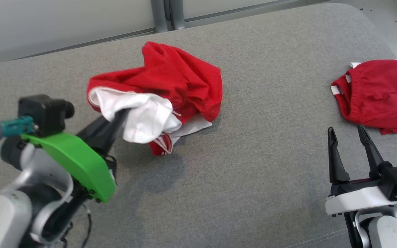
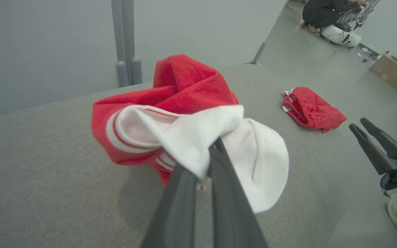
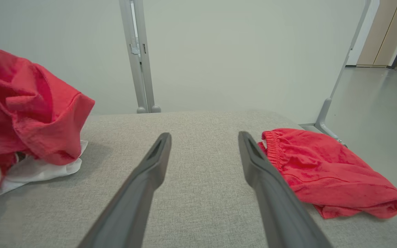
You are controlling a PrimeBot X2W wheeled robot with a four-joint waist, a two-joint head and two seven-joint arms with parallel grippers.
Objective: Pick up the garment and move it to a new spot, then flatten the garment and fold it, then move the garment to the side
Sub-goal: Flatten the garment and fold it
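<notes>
The grey table (image 1: 253,179) spreads under both my claws. The red and white garment (image 1: 181,79) bunches just beyond my left claw (image 2: 207,165), which pinches its white fold. Red shorts (image 1: 381,93) lie just ahead of my spread, empty right claw (image 1: 346,132)

Garment (image 1: 184,79): soft cloth, matt, creased. Counter (image 1: 253,172): grey woven fabric, matt, finely rough. Right gripper (image 1: 345,128): smooth dark plastic, matt.

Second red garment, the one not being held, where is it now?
In the head view the second red garment lies at the right edge of the grey surface, just beyond the open right gripper, untouched.
</notes>
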